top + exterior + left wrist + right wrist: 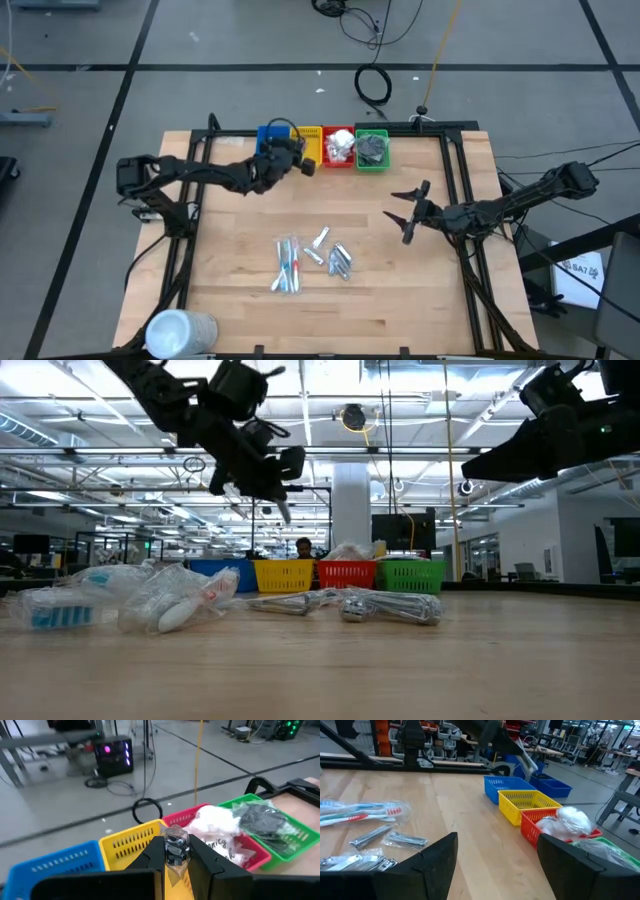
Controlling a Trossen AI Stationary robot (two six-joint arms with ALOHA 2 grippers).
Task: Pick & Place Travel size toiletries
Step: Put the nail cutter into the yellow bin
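My left gripper (303,163) hangs above the yellow bin (308,141), shut on a small silver item in clear wrap (175,839). My right gripper (408,212) is open above bare table right of centre, touching nothing. On the table's middle lie clear-wrapped toothbrushes (288,265) and short silver pieces (340,262), flat on the wood. White packets (215,822) fill the red bin (338,148). Dark grey items (262,817) fill the green bin (372,150). My left gripper pinches the wrapped silver item between its two fingers (155,852). The fingers slant down from the table's left side. The item is lifted clear above the yellow bin, and its lower end (285,510) sticks out below the fingertips.
Four bins stand in a row at the far edge: blue (270,140), yellow, red, green. A large white cylinder (180,332) lies at the near left corner. A black frame (455,190) borders the table's sides. Bare wood lies between the pile and the bins.
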